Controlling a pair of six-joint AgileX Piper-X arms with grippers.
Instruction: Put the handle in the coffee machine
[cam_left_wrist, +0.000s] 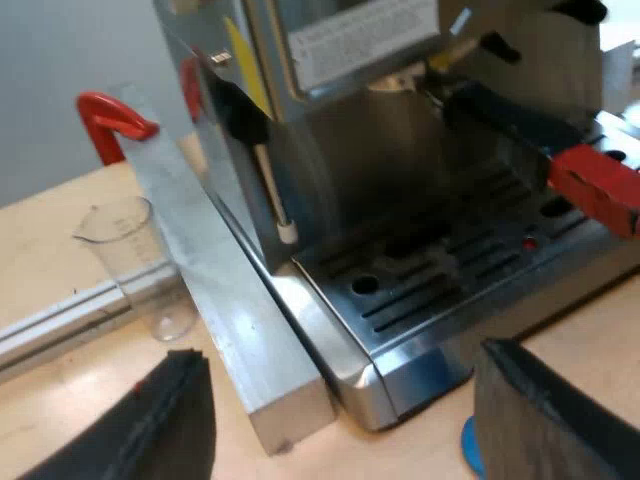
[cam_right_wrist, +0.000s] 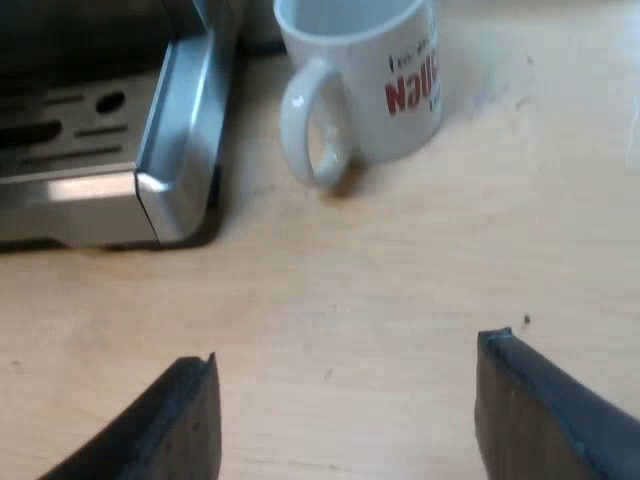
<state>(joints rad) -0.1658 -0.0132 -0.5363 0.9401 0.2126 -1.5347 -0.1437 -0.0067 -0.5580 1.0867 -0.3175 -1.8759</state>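
**Holder sits in the machine's front, both claws spread and empty**

Left wrist view: the espresso machine (cam_left_wrist: 350, 160) stands on the wooden bench (cam_left_wrist: 60, 250), its slotted drip tray (cam_left_wrist: 430, 290) facing the camera. The holder (cam_left_wrist: 520, 130) sits up under the machine's front. Its dark handle reaches out above the drip tray and ends in the red tip (cam_left_wrist: 597, 187). Whether it is turned fully home I cannot tell. A bare metal bar (cam_left_wrist: 225, 300) lies on the bench, slanting along the machine's side and touching or almost touching the tray's corner. Beyond the bar a clear measuring glass (cam_left_wrist: 135, 265) stands upright beside a low rail, toward the bench edge that meets the grey wall. A red clamp (cam_left_wrist: 110, 120) hooks up at that edge. The left gripper (cam_left_wrist: 345, 440) hangs low over the bench just before the tray's corner, its fingers spread wide with nothing between them. Part of a blue disc (cam_left_wrist: 468, 447) shows on the bench beside one fingertip.

Right wrist view: the right gripper (cam_right_wrist: 350, 420) hovers over bare bench, its fingers likewise wide apart and holding nothing. Beyond it a white mug (cam_right_wrist: 370, 80) with red lettering stands upright on the bench. It is just beside the drip tray's other front corner and not touching it, with its grip turned toward that corner.
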